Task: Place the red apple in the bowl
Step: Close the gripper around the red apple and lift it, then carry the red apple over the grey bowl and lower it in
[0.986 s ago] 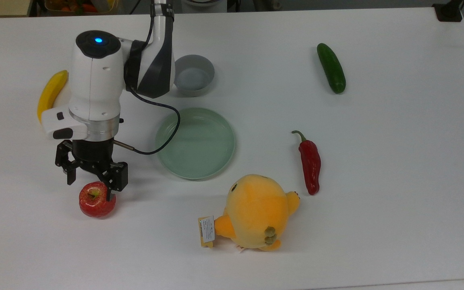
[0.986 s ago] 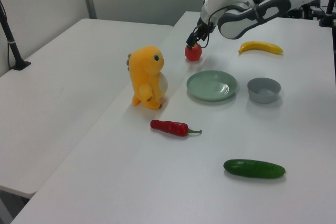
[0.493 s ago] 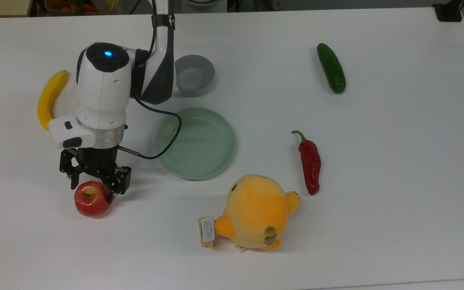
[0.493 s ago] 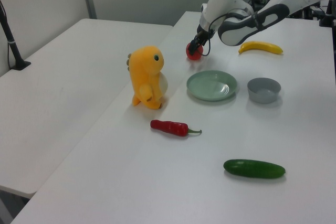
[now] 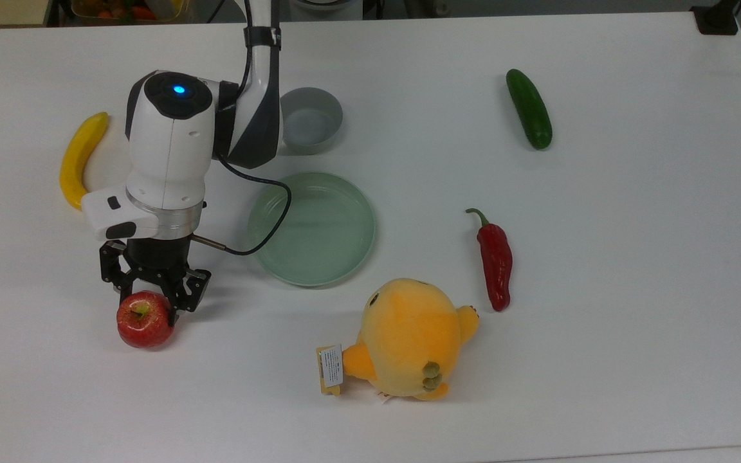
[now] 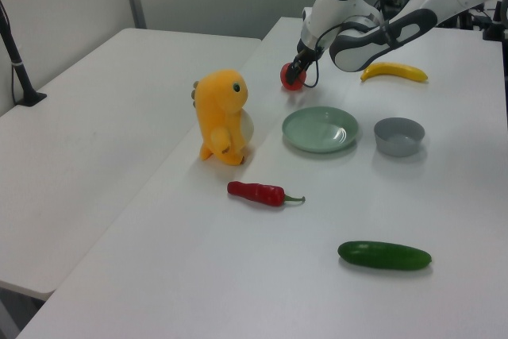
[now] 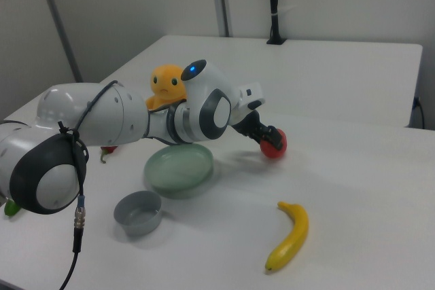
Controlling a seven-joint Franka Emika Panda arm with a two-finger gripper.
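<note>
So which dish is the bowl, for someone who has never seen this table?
On the white table, find the wide pale green plate. Just beyond it, toward the top view's top edge, beside the arm, sits the bowl: grey, smaller and deeper than the plate.

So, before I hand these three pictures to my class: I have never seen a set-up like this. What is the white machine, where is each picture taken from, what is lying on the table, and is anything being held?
The white machine is a robot arm; its black gripper has two fingers. One picture looks down from above, the other two look across the white table from opposite sides. On the table lie a red apple, a small grey bowl, a pale green plate, a banana, a cucumber, a red chilli and a yellow plush toy. The fingers sit on either side of the apple, closed on it, and it is at table level, not lifted clear. The job is to put it into the grey bowl, which is empty.
</note>
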